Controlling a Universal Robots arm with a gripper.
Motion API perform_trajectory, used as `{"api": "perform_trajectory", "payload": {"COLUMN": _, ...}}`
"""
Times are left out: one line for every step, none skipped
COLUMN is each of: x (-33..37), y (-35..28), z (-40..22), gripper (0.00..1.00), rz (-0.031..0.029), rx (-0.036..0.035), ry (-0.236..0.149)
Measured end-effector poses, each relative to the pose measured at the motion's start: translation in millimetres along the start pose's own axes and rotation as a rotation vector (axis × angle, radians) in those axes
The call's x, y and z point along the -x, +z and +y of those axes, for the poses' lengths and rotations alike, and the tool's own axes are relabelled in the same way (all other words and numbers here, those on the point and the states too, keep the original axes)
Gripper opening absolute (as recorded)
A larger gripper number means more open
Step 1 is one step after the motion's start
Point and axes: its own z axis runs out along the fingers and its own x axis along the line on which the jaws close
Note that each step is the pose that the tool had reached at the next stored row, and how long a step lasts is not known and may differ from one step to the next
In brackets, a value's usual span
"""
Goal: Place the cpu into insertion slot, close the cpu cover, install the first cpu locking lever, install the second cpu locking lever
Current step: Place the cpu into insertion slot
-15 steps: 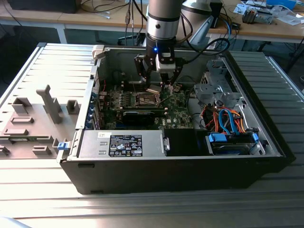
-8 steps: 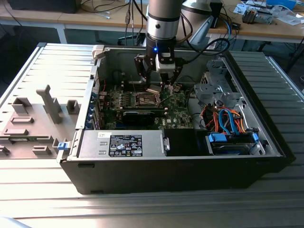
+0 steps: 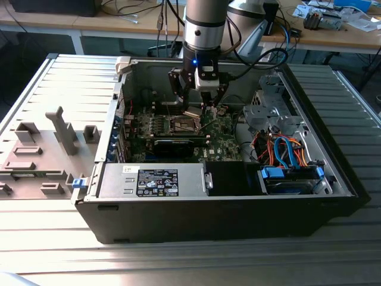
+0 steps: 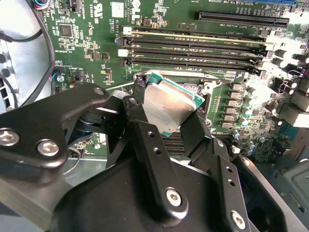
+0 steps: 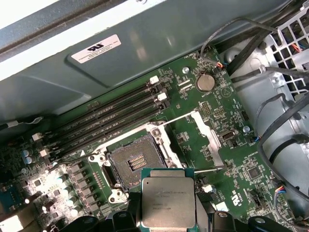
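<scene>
CPU (image 5: 168, 200) placement is in progress; no step of the task is complete.

1. Gripper state. The gripper (image 4: 166, 116) is clenched on the CPU, with one finger on each of two opposite edges. The metal face of the chip is exposed in both wrist views. In the second wrist view the chip sits at an angle between the fingers.

2. CPU position. The chip hangs above the motherboard (image 5: 241, 159) inside the open computer case (image 3: 196, 214). It is near the insertion slot (image 5: 131, 162) but apart from it, and is not seated. In the exterior view the gripper is above the insertion slot, offset slightly toward that view's right.

3. Insertion slot condition. The dark centre of the slot is bare and unobstructed. Nothing lies in it.

4. CPU cover condition. The CPU cover (image 5: 208, 137) stands raised at one edge of the insertion slot, clear of the opening. It is not closed.

5. Remaining work, as judged from the above: seating the chip, closing the cover, and both locking-lever steps.
</scene>
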Motion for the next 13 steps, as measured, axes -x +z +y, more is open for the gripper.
{"api": "perform_trajectory", "payload": {"x": 0.0, "y": 0.0, "z": 0.0, "gripper": 0.54, "rz": 0.0, "rx": -0.0001, "ry": 0.001}}
{"api": "perform_trajectory", "payload": {"x": 0.0, "y": 0.0, "z": 0.0, "gripper": 0.54, "rz": -0.0001, "rx": -0.0002, "ry": 0.002}}
{"api": "perform_trajectory", "payload": {"x": 0.0, "y": 0.1, "z": 0.0, "gripper": 0.54, "rz": 0.0, "rx": -0.0003, "ry": 0.002}}
{"api": "perform_trajectory", "payload": {"x": 0.0, "y": 0.0, "z": 0.0, "gripper": 0.54, "rz": 0.0, "rx": -0.0005, "ry": 0.003}}
{"api": "perform_trajectory", "payload": {"x": 0.0, "y": 0.1, "z": 0.0, "gripper": 0.54, "rz": -0.0001, "rx": -0.0006, "ry": 0.005}}
{"api": "perform_trajectory", "payload": {"x": 0.0, "y": 0.1, "z": 0.0, "gripper": 0.54, "rz": -0.0001, "rx": -0.0008, "ry": 0.006}}
{"api": "perform_trajectory", "payload": {"x": 0.0, "y": 0.1, "z": 0.0, "gripper": 0.54, "rz": -0.0001, "rx": -0.001, "ry": 0.007}}
{"api": "perform_trajectory", "payload": {"x": 0.0, "y": 0.1, "z": 0.0, "gripper": 0.54, "rz": -0.0001, "rx": -0.0011, "ry": 0.009}}
{"api": "perform_trajectory", "payload": {"x": 0.0, "y": 0.1, "z": 0.0, "gripper": 0.54, "rz": -0.0001, "rx": -0.0013, "ry": 0.009}}
{"api": "perform_trajectory", "payload": {"x": 0.0, "y": 0.1, "z": 0.0, "gripper": 0.54, "rz": -0.0001, "rx": -0.0013, "ry": 0.01}}
{"api": "perform_trajectory", "payload": {"x": 0.0, "y": 0.1, "z": 0.0, "gripper": 0.54, "rz": -0.0001, "rx": -0.0014, "ry": 0.011}}
{"api": "perform_trajectory", "payload": {"x": 0.0, "y": 0.1, "z": 0.0, "gripper": 0.54, "rz": -0.0001, "rx": -0.0016, "ry": 0.012}}
{"api": "perform_trajectory", "payload": {"x": 0.0, "y": 0.1, "z": 0.0, "gripper": 0.54, "rz": -0.0002, "rx": -0.0017, "ry": 0.013}}
